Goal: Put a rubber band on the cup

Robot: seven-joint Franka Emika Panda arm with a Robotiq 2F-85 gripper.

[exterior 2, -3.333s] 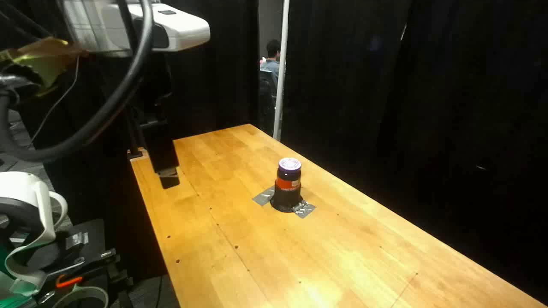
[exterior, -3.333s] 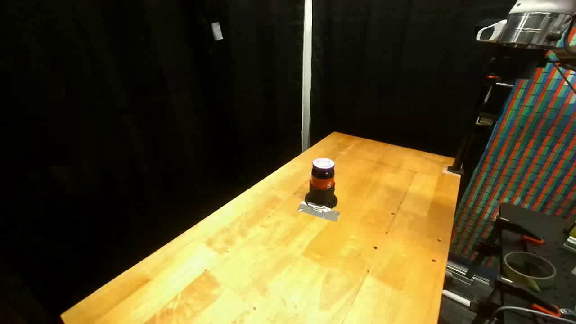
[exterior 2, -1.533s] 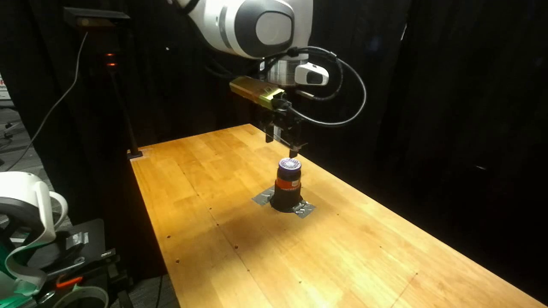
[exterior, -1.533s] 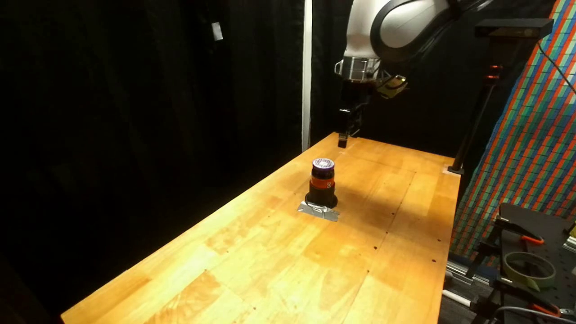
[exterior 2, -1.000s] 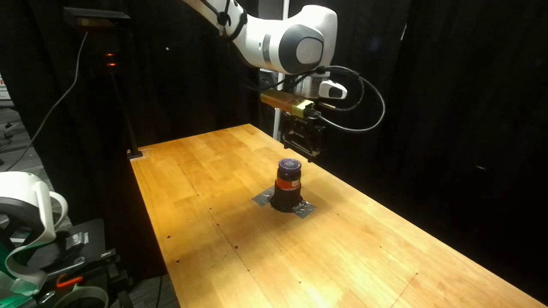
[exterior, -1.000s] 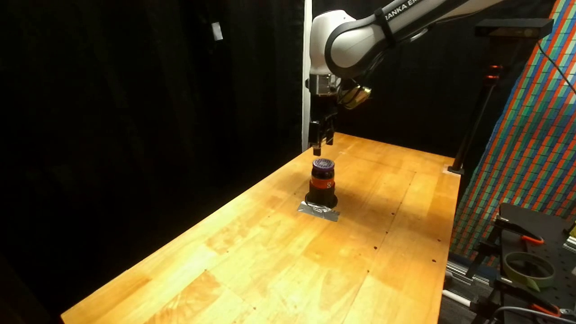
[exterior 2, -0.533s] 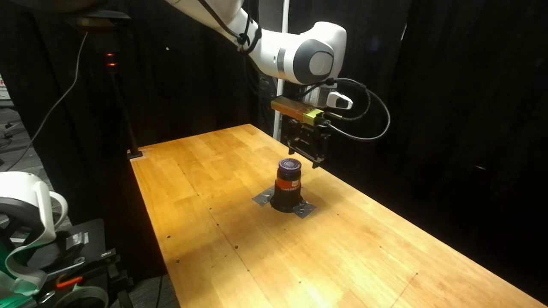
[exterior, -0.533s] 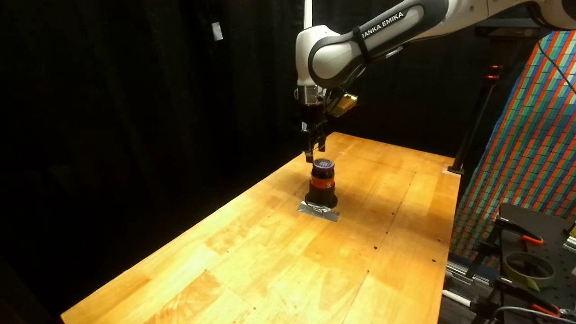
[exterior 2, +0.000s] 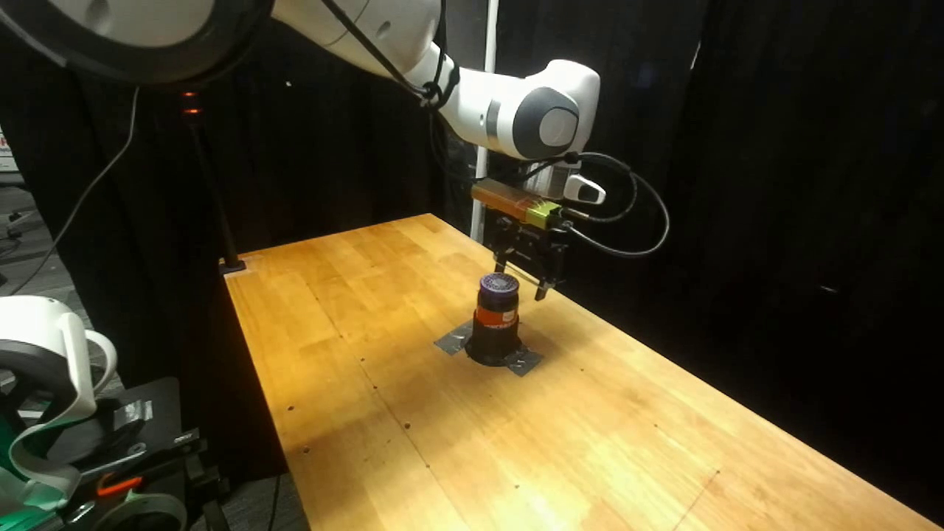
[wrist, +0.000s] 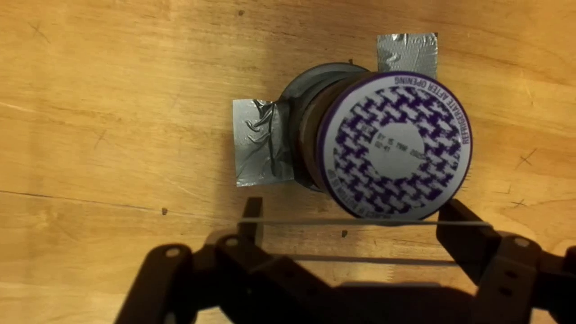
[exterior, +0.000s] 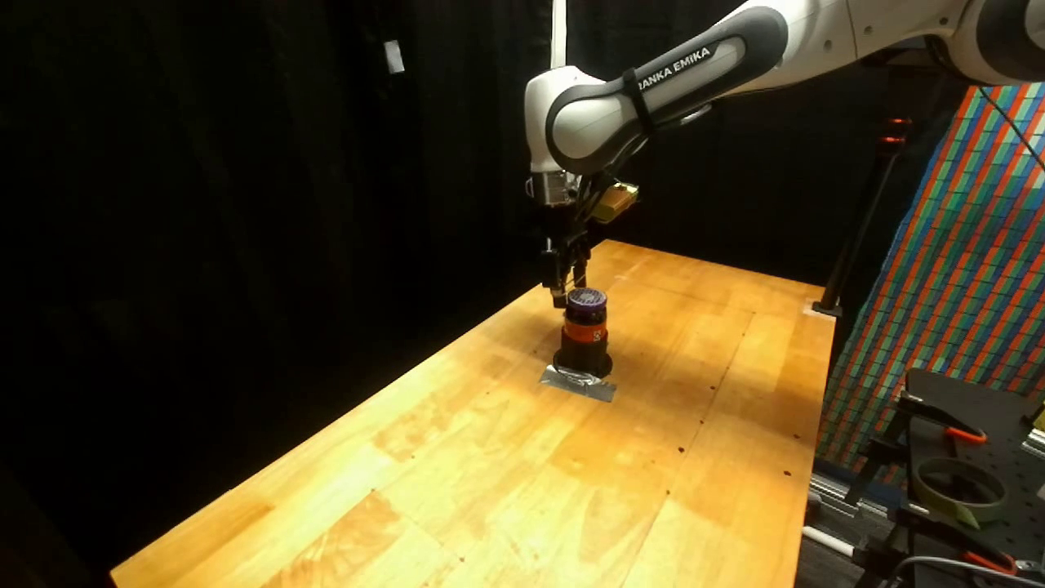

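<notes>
The cup [exterior: 585,332] is a short dark cylinder with an orange-red band and a purple-white lid. It stands upright on a black base on the table in both exterior views [exterior 2: 496,317]. Its lid [wrist: 396,148] shows from above in the wrist view. My gripper [wrist: 353,211] is open, with a thin pale rubber band [wrist: 315,222] stretched around both fingers in two strands. The gripper [exterior 2: 521,281] is beside the cup at about lid height, toward the table's long edge. In the wrist view the near strand crosses the lid's lower edge; I cannot tell whether they touch.
Grey tape [wrist: 261,148] fixes the base to the wooden table [exterior 2: 612,413]. A dark pole [exterior 2: 214,199] rises at a far table corner. Black curtains [exterior: 286,204] hang along the long edge. A side cart [exterior: 963,408] with a tape roll stands beside the table.
The arm has swung in over the table to the cup. In the last second my gripper has come down beside the lid, fingers still apart with the band. The cup has not moved.
</notes>
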